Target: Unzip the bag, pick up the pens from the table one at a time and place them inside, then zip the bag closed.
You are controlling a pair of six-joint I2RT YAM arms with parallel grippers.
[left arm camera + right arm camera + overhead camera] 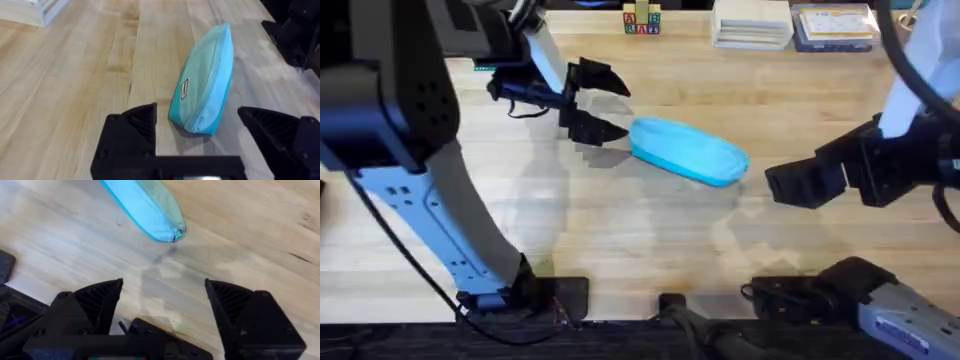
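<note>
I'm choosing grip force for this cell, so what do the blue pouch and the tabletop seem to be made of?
The light blue oval pouch looks like soft woven fabric, matte: it sags, shows stitched seams and a sewn label. The pale plank tabletop looks like wood or wood-look laminate, smooth with slight sheen; grain lines and plank joints show.

Counts: 1 bag (688, 151), light blue, lying on 1 counter (650, 240). 2 arms, so 2 grippers: left gripper (612, 111) and right gripper (790, 185), each with 2 black fingers spread apart. Back edge of the counter: 1 stack of lettered blocks (641, 20), 2 flat boxes or books, one white (752, 23), one blue-topped (834, 27). Bag carries 1 small label patch (184, 89).
</note>
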